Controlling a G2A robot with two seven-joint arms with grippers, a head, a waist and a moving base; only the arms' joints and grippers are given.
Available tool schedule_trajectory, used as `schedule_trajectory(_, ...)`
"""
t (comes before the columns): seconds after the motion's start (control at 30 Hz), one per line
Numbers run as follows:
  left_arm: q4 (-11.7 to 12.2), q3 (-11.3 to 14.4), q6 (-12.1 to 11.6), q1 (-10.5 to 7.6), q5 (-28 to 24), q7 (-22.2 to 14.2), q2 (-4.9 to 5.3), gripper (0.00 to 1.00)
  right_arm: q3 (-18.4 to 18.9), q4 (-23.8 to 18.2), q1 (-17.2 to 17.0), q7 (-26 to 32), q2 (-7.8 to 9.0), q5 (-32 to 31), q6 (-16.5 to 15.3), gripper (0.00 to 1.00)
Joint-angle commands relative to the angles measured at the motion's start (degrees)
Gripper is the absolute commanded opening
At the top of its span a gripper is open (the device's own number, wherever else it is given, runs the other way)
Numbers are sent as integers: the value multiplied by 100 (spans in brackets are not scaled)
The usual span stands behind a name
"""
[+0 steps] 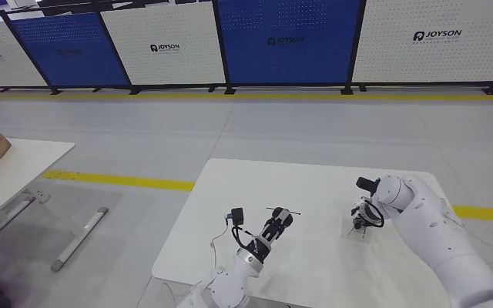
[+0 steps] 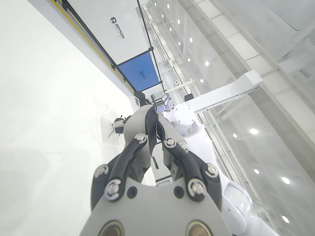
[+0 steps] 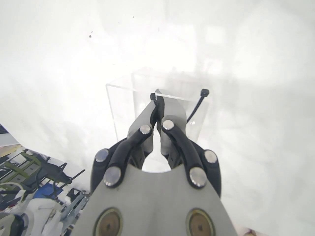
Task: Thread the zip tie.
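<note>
My left gripper (image 2: 154,111) is shut on a black zip tie (image 2: 153,124), whose head pokes out past the fingertips. From above, this gripper (image 1: 279,222) sits over the table's front middle with the thin tie (image 1: 285,210) lying crosswise at its tip. My right gripper (image 3: 157,105) is shut on another black zip tie (image 3: 153,96), with its fingertips inside a clear plastic box (image 3: 118,104). A further zip tie (image 3: 199,103) leans inside that box. In the top view the right gripper (image 1: 360,218) reaches into the box (image 1: 359,233) at the table's right.
The white table (image 1: 308,185) is bare between the two grippers. A second white table (image 1: 31,158) stands off to the left across the floor. Blue and white panels (image 1: 285,38) line the back of the room.
</note>
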Motion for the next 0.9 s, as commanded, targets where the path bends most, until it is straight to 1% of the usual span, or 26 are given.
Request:
schedule_trajectory(0.0, 0, 0, 0, 0, 0, 0, 0, 0, 129, -320, -140, -13, 109, -59, 49, 0)
schedule_trajectory(0.1, 0, 0, 0, 0, 0, 0, 0, 0, 350, -848, -392, -33, 292, -187, 139, 0)
schedule_trajectory(0.13, 0, 0, 0, 0, 0, 0, 0, 0, 467, -1130, -525, -36, 386, -279, 204, 0)
schedule_trajectory(0.2, 0, 0, 0, 0, 0, 0, 0, 0, 705, -1534, -763, -56, 538, -404, 204, 0)
schedule_trajectory(0.23, 0, 0, 0, 0, 0, 0, 0, 0, 901, -1792, -933, -99, 639, -497, 204, 0)
schedule_trajectory(0.33, 0, 0, 0, 0, 0, 0, 0, 0, 1432, -2419, -1404, -244, 847, -664, 204, 0)
schedule_trajectory(0.37, 0, 0, 0, 0, 0, 0, 0, 0, 1680, -2720, -1633, -295, 926, -746, 204, 0)
schedule_trajectory(0.43, 0, 0, 0, 0, 0, 0, 0, 0, 2119, -3143, -2016, -558, 1022, -840, 204, 0)
schedule_trajectory(0.47, 0, 0, 0, 0, 0, 0, 0, 0, 2365, -3455, -2280, -667, 1064, -881, 204, 0)
schedule_trajectory(0.57, 0, 0, 0, 0, 0, 0, 0, 0, 2935, -4125, -2867, -929, 1126, -879, 204, 0)
schedule_trajectory(0.63, 0, 0, 0, 0, 0, 0, 0, 0, 3155, -4423, -3134, -1039, 1126, -904, 204, 0)
schedule_trajectory(0.87, 0, 0, 0, 0, 0, 0, 0, 0, 3155, -4423, -3134, -1039, 1126, -904, 204, 0)
